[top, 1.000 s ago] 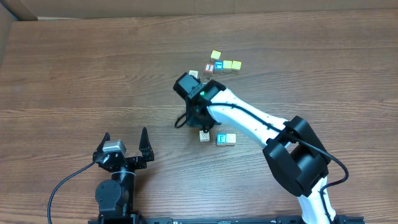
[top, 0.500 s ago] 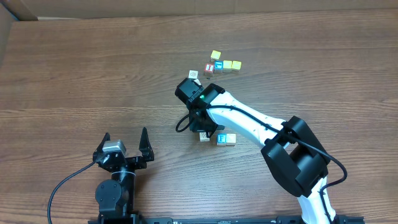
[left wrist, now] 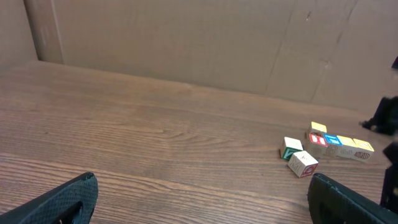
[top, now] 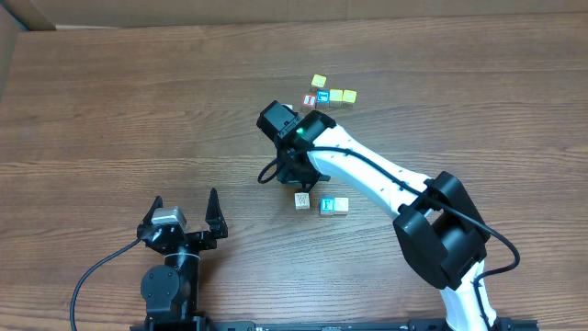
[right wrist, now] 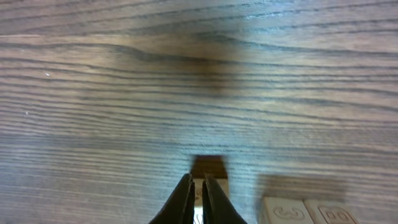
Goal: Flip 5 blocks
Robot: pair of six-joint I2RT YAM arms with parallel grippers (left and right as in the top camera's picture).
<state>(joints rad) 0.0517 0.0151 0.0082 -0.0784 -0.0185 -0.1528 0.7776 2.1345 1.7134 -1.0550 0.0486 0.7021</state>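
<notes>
- Fingers [right wrist: 180,202] of the right gripper [right wrist: 197,186] stand pressed nearly together, with only a hairline gap between them and nothing gripped.
- Their tips hang over a pale block [top: 301,199] on the wooden table [top: 138,110]; whether they touch it cannot be told.
- Just right of that cube, seen from overhead, a blue block [top: 326,205] and a light block [top: 341,205] sit side by side, touching.
- The right arm [top: 367,175] reaches in from the table's near right corner toward the middle of the tabletop.
- Farther back, more cubes lie in a short row [top: 330,97]: red, blue and two yellowish ones, with a yellow block [top: 318,81] just behind the row's left end.
- The left wrist camera shows two further cubes in front of that row: a green-lettered block [left wrist: 291,148] and a tilted block [left wrist: 303,164] with red marks. They are close together, and contact between them cannot be told.
- The left gripper [top: 185,199] sits near the table's near edge, well apart from every cube, its fingers [left wrist: 68,199] spread wide and empty.
- A cardboard wall [left wrist: 186,43] closes off the far side of the table.
</notes>
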